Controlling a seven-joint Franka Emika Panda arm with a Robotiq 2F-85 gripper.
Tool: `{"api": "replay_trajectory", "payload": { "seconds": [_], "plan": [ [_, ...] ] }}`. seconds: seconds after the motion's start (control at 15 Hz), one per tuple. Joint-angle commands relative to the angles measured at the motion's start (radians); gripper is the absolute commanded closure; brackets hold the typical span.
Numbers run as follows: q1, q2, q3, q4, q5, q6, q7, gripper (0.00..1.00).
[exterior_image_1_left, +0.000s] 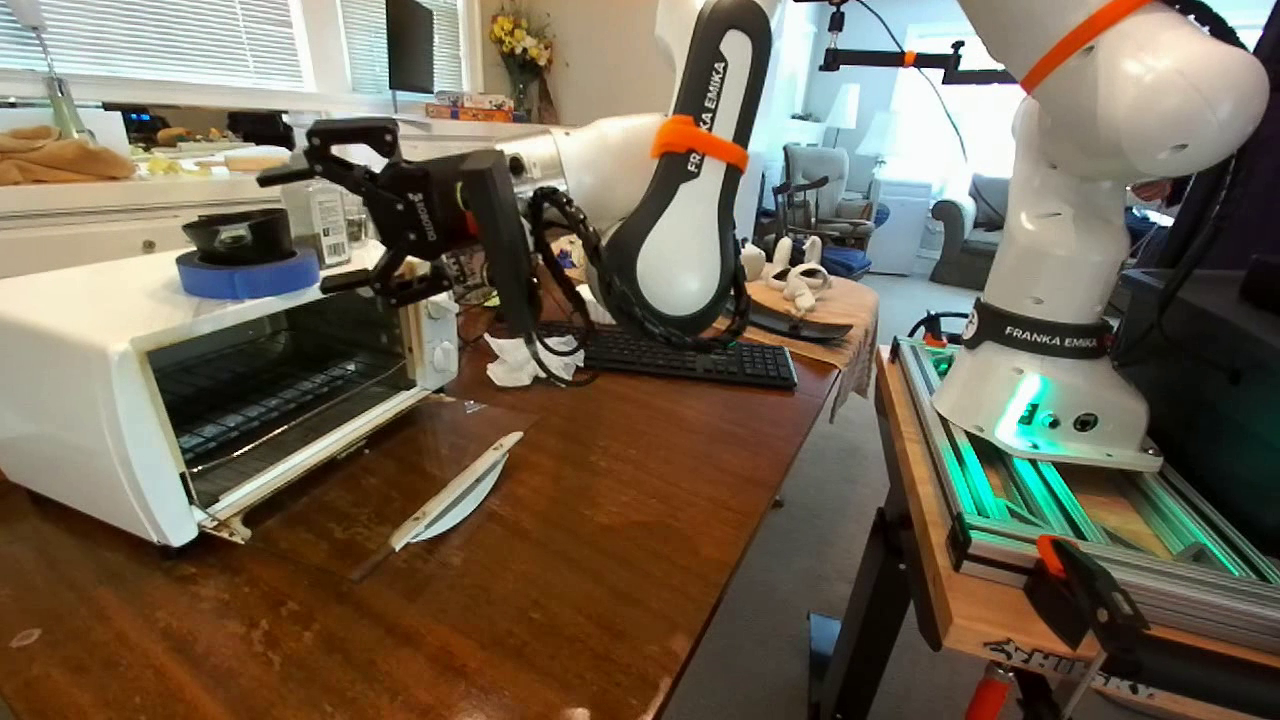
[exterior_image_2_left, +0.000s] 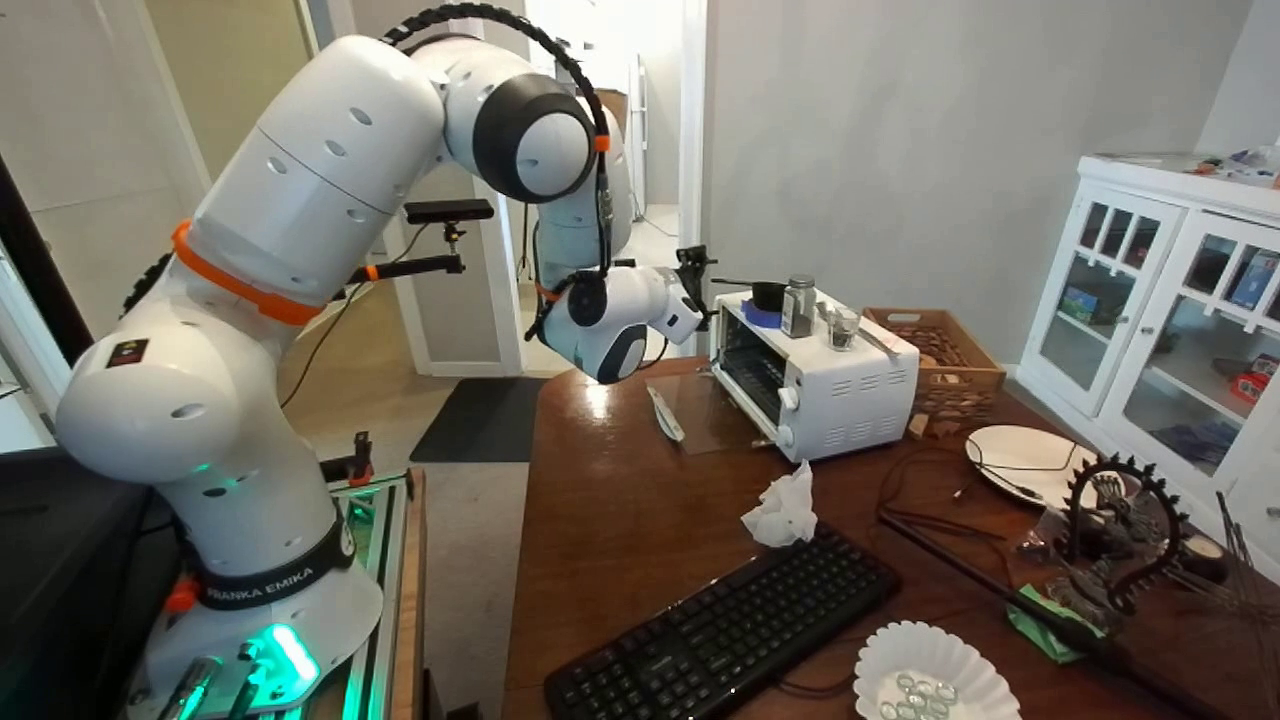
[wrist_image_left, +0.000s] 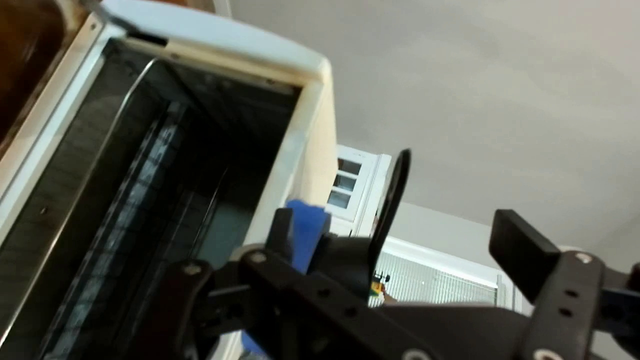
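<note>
On a brown table we find the oven open and judge the pan settled on blue tape atop it, ungripped, its handle showing between the wide-spread jaws of the claw, which is not yet clear.

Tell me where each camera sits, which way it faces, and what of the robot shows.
An exterior view sits by the toaster oven, facing past the keyboard toward a chair; base, hand and arm, cropped on top, show.
An exterior view sits at the keyboard end, facing the oven and gray wall; arm, base and distant hand show.
The wrist view sits behind the hand, facing the oven's open front at a tilt; only the hand shows, fingers apart.
Both exterior views share oven, keyboard, arm and hand.
</note>
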Motion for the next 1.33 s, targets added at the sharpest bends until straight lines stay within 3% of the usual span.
{"api": "replay_trajectory", "payload": {
  "seconds": [0.0, 0.33, 0.6, 0.93, 1.13, 1.2, 1.27],
  "plan": [
    [-0.002, -0.141, -0.064, -0.221, 0.079, 0.017, -0.125, 0.0],
    [-0.086, -0.347, -0.158, -0.458, -0.002, -0.04, -0.273, 0.0],
    [-0.186, -0.542, -0.248, -0.588, -0.161, -0.163, -0.36, 0.0],
    [-0.287, -0.709, -0.339, -0.569, -0.474, -0.456, -0.377, 0.0],
    [-0.319, -0.729, -0.355, -0.505, -0.721, -0.591, -0.32, 0.0],
    [-0.304, -0.706, -0.35, -0.529, -0.602, -0.512, -0.359, 0.0],
    [-0.31, -0.716, -0.353, -0.519, -0.653, -0.542, -0.347, 0.0]
  ]
}}
